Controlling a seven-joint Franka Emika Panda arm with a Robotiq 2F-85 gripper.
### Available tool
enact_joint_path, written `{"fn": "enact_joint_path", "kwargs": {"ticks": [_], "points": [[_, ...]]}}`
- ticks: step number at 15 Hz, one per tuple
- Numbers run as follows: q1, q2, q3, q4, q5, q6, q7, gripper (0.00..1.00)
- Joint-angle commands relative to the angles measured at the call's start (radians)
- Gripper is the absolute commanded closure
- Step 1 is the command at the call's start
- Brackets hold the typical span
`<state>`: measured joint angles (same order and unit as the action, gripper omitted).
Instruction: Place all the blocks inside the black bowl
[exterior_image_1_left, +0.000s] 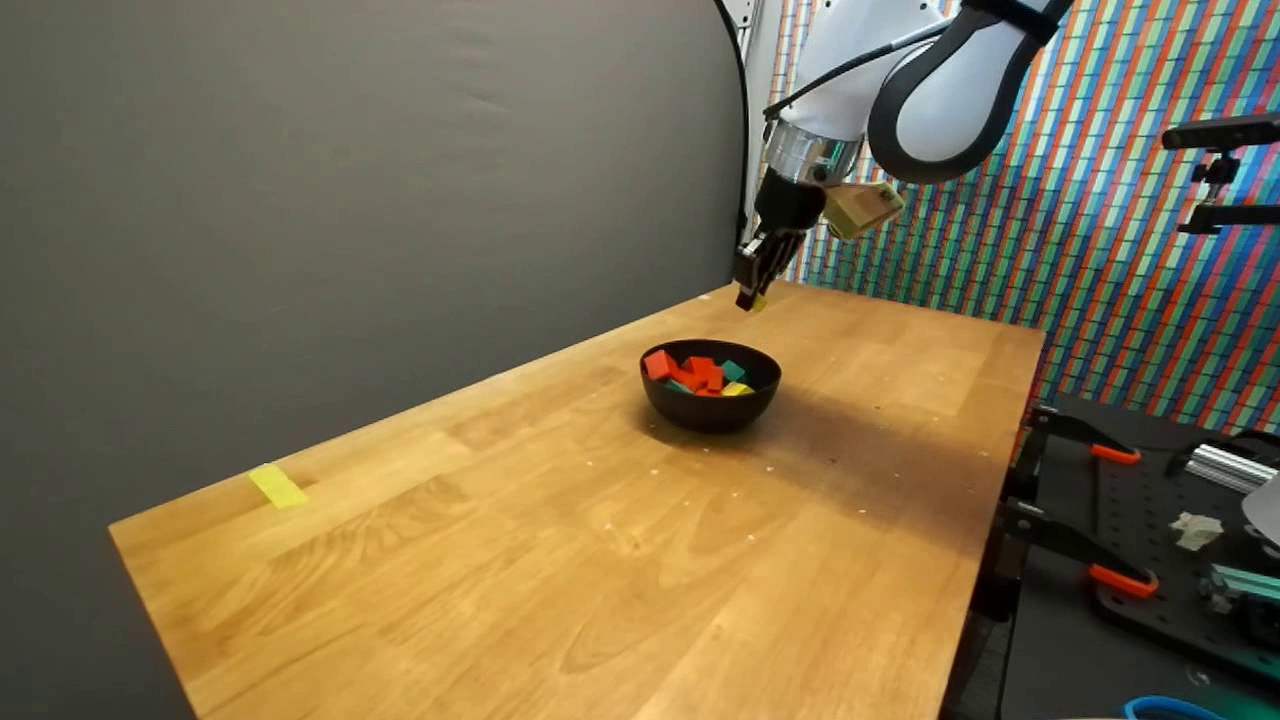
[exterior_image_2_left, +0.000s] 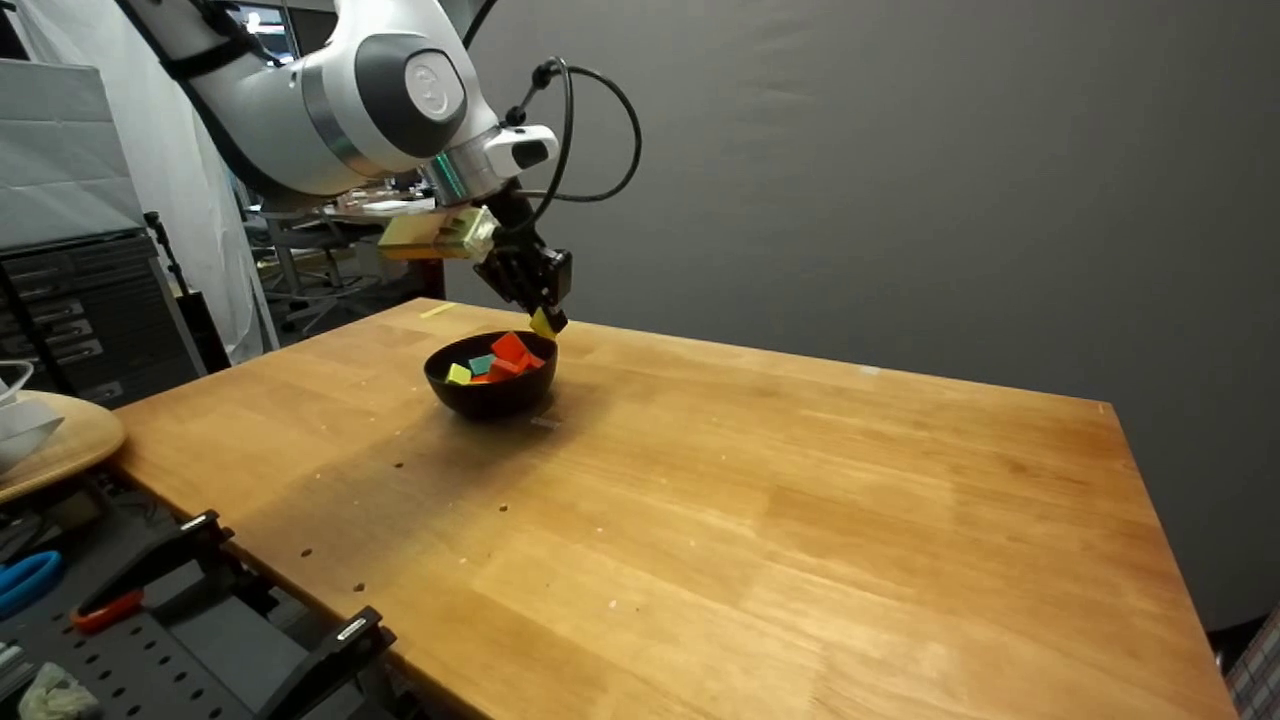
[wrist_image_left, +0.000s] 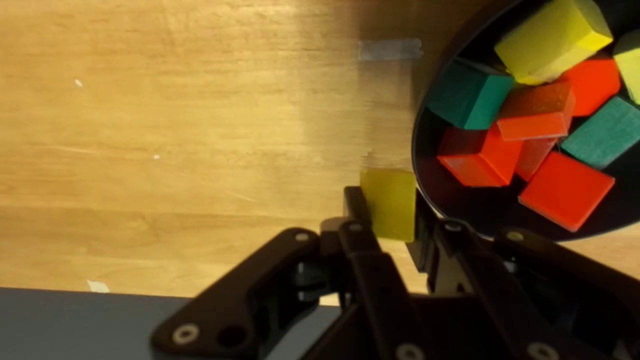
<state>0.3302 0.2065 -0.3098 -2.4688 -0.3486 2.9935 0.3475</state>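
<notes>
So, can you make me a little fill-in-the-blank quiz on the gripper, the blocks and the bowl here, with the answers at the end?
The block held by the gripper has the colour ____.
The bowl that contains several other blocks has the colour ____.
Inside the bowl, the wrist view shows ____ green blocks.
The tabletop under the bowl looks to be made of ____.

Missing words: yellow; black; two; wood.

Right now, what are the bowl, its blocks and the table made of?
Table: looks like wood, softly shiny; grain shows. Black bowl: maybe plastic or ceramic, smooth, with a thin, even rim. Blocks: perhaps painted wood, mostly matte, with solid colours and crisp edges.
</notes>
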Motion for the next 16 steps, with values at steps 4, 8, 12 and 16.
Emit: {"fn": "enact_joint_path", "kwargs": {"ticks": [4,8,12,16], "points": [[0.002,-0.004,0.086,0.004,0.077,0.009,-0.03,0.84],[-0.073,0.017,0.211,0.002,0.203,0.018,-0.068,0.45],[-0.028,-0.017,0.122,-0.033,0.162,0.058,0.018,0.16],[0.052,-0.176,-0.127,-0.144,-0.05,0.115,0.132,0.0]]}}
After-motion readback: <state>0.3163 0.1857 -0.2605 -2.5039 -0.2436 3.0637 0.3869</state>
